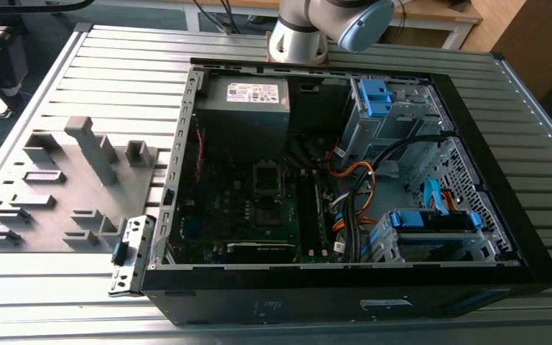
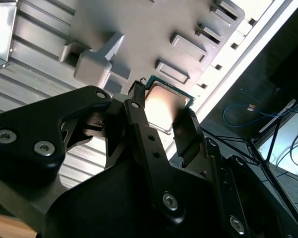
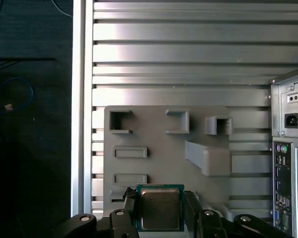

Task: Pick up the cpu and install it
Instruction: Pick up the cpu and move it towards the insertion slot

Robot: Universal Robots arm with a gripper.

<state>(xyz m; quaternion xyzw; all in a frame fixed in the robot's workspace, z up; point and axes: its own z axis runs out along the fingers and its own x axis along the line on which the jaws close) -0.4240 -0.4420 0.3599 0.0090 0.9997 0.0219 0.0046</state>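
Silver-grey metal tops the small, thin square cpu [image 3: 160,210], which has a green rim and sits clamped in the black tool [image 3: 160,207]. One dark finger [image 3: 129,204] presses on each of two opposite edges. The second wrist view shows the same grip: the chip's [image 2: 165,106] pale top faces the camera and the tool [image 2: 163,112] is closed on its sides.

The chip hangs over the flat grey moulded holder plate [image 3: 154,134], above the plate's edge and lifted clear of its pockets and raised blocks. That plate lies on a ribbed aluminium surface [image 3: 179,54].

In the exterior view the same plate [image 1: 65,188] has a big black computer case [image 1: 506,237] just beside it, on the exterior view's right. The case lies on its side with the cover off. A dark green motherboard [image 1: 256,215] lies in the part of the case nearest the plate. Orange and black cables and blue drive brackets fill the part farther from it. The white and grey robot arm's base [image 1: 305,32] stands beyond the case, well apart from the plate.
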